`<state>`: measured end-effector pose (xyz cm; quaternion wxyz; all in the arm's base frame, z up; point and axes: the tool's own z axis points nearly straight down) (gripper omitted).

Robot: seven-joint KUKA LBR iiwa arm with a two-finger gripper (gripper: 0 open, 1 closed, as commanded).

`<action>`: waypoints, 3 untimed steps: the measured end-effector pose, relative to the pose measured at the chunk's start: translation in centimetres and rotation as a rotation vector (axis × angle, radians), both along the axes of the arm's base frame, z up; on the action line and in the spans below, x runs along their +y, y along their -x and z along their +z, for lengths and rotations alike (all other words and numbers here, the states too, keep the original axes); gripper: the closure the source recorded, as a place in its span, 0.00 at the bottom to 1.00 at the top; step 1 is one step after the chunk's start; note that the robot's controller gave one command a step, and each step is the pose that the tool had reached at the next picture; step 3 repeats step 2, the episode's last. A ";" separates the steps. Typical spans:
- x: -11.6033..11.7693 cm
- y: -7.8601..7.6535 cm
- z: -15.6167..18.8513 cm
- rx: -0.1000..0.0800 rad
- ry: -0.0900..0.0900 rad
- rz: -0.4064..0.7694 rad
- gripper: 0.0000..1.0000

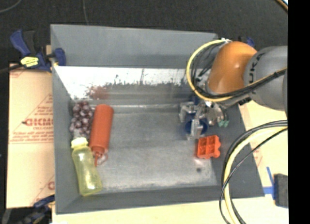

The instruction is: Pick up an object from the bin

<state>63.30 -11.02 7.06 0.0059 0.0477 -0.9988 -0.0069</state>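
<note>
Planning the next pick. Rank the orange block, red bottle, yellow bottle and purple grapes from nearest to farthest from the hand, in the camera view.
1. orange block, just beside the hand, on the right.
2. red bottle, across the floor on the left.
3. purple grapes and yellow bottle, both far left: too close to call.

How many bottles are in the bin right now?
2. A red bottle lies along the left side, and a yellow bottle lies beside it in the near-left corner. The arm may hide others at right.
</note>
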 end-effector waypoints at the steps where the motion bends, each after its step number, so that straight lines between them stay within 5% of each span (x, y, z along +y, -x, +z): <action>1: 0.0 0.1 1.8 -0.004 0.000 0.000 1.00; 2: -0.1 -0.2 5.8 -0.011 0.002 -0.002 1.00; 3: -0.1 -0.2 5.8 -0.011 0.002 -0.002 1.00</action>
